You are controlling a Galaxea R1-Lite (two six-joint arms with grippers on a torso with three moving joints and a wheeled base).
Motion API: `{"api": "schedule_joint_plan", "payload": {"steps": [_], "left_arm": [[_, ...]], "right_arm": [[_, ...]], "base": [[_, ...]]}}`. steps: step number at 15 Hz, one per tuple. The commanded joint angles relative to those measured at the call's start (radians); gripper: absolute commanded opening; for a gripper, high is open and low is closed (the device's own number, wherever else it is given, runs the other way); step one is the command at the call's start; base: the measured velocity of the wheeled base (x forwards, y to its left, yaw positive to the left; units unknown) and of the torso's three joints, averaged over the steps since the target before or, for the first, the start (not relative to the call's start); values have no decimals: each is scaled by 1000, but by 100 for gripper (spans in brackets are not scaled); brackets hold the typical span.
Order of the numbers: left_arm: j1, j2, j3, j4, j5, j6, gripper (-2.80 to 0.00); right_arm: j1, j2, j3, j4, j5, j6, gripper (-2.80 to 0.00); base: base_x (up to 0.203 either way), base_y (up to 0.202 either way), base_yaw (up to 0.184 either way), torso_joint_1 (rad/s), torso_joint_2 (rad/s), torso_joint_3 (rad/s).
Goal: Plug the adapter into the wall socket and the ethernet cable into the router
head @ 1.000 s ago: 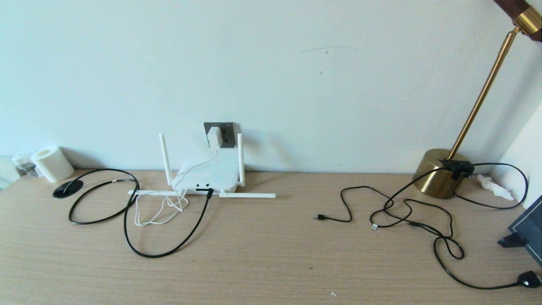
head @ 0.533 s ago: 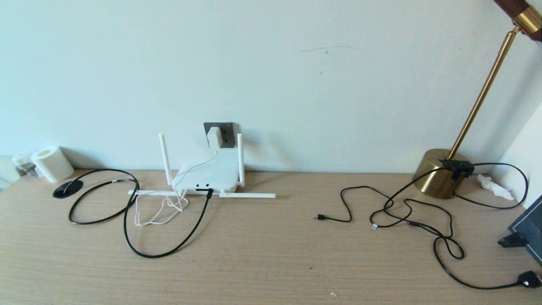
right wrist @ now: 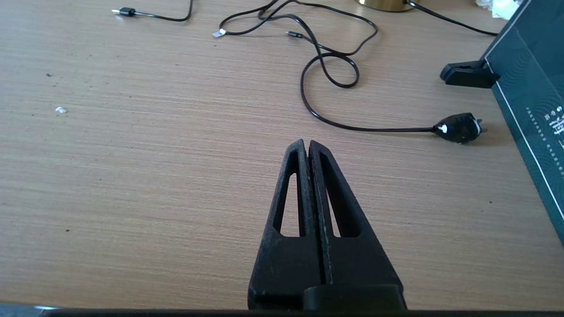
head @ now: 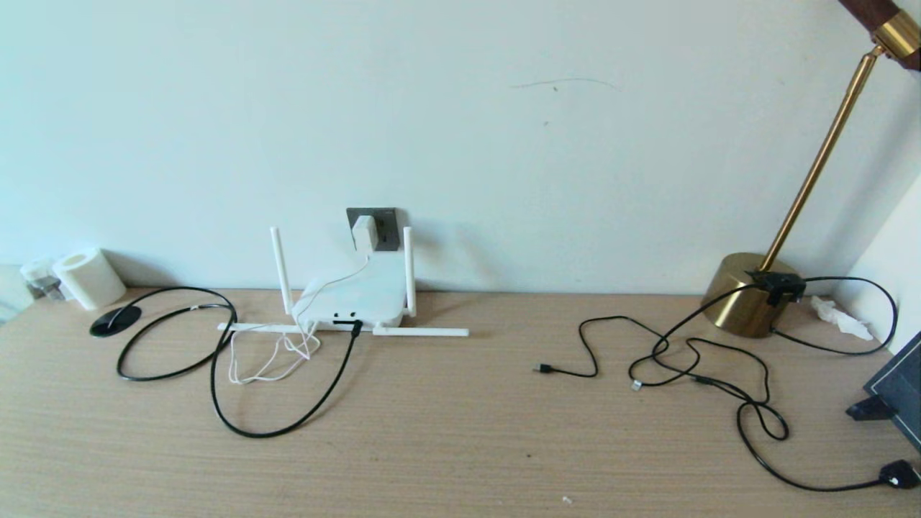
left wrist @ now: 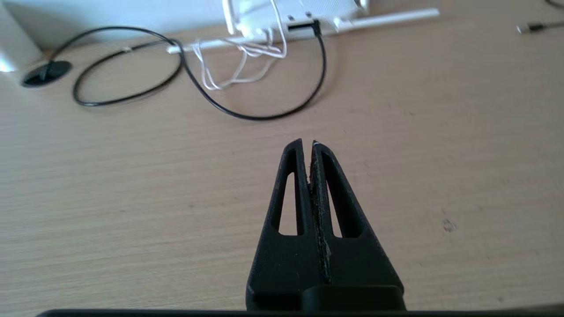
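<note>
Both claws are closed on nothing: the left gripper (left wrist: 307,144) hangs above bare desk short of the router, and the right gripper (right wrist: 306,143) is parked over the desk's right side, near a black lamp plug (right wrist: 458,127).

Judging by how things lie, the task looks done. The adapter (head: 364,232) sits on the wall socket (head: 384,227), its thin white cord (head: 270,360) falling in loose loops onto the desk (head: 446,432). The ethernet cable (head: 237,421) curves across the wood, and its plug (head: 356,326) sits at a port on the near edge of the router (head: 356,295).

The adapter is probably light, hard and smooth, best pinched across its flat sides, not by the cord. The ethernet cable looks springy and would likely push back when bent; taking it just behind the plug gives the most control. The router's antennas (head: 410,270) look thin and easy to knock.

The desk is pale wood-grain laminate against a plain wall. A brass lamp base (head: 745,295) with tangled black cords (head: 719,374) stands at the right, and a white roll (head: 88,277) sits far left.
</note>
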Motion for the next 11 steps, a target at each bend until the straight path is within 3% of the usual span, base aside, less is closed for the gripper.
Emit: {"api": "schedule_joint_plan", "payload": {"steps": [1, 11], "left_arm": [[1, -24, 2, -4, 4, -6, -280], [1, -24, 2, -6, 9, -36, -280]], "right_arm": [[0, 0, 0, 2, 0, -8, -280], [0, 0, 0, 2, -35, 22, -280]], "base": [[0, 0, 0, 0, 0, 0], [0, 0, 0, 0, 0, 0]]}}
